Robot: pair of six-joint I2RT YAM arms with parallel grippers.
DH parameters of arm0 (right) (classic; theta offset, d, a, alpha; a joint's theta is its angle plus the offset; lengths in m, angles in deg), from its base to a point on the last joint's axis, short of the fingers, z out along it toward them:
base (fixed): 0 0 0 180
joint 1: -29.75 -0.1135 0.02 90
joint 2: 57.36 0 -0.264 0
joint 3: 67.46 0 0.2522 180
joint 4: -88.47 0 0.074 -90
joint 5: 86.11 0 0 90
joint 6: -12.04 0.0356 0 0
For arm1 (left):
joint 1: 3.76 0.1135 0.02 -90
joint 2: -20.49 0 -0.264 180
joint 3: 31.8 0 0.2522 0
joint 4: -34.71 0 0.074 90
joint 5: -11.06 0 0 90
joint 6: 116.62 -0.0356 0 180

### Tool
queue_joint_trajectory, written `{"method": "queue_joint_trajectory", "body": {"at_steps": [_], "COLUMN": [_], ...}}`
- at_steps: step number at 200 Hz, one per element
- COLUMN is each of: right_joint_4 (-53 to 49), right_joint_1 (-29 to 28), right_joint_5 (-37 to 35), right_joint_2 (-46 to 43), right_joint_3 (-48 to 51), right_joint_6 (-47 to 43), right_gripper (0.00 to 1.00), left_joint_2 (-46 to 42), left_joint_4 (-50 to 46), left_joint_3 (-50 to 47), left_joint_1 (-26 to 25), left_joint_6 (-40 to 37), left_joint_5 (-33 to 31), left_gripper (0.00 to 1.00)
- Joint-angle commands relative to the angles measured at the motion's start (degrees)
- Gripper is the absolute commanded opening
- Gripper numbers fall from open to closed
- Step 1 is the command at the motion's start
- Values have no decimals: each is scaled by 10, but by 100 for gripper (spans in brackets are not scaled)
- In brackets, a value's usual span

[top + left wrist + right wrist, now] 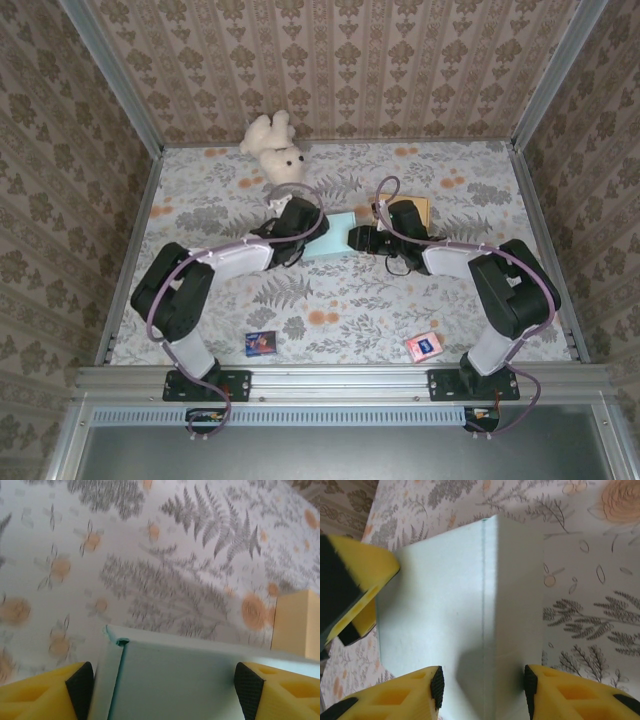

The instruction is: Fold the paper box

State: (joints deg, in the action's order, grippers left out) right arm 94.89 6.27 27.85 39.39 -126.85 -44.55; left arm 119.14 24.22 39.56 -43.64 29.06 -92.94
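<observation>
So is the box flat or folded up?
Partly folded: the box bends along one crease, its two panels lit differently. Whether its ends are closed, cannot tell.

Robot test cell in a lab setting: silver aluminium-profile frame point(340, 378) encloses a floral-printed counter point(340, 300), backed by beige damask-patterned wall panels point(340, 60) on three sides.

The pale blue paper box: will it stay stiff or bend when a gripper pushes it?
Likely light: the box looks like thin card. It probably flexes at the crease down its middle, so a hard push may collapse it. Its flat faces suggest it slides on the table rather than rolls.
</observation>
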Motion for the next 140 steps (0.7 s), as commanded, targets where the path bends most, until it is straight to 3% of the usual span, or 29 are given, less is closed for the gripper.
{"method": "queue_joint_trajectory", "body": {"at_steps": [1,81,140], "right_joint_4": [43,43,47], "right_joint_1": [-12,-13,-13], "right_joint_5": [11,-14,-37], "right_joint_2": [19,122,160], "right_joint_3": [-46,-150,-172], "right_joint_6": [16,18,17], "right_gripper": [48,48,48], "left_joint_2": [26,128,161], "left_joint_4": [-22,-53,-46], "left_joint_3": [61,182,203], "left_joint_1": [14,82,95], "left_joint_6": [-41,-76,-97], "left_joint_5": [29,69,56], "left_gripper": [78,78,79]}}
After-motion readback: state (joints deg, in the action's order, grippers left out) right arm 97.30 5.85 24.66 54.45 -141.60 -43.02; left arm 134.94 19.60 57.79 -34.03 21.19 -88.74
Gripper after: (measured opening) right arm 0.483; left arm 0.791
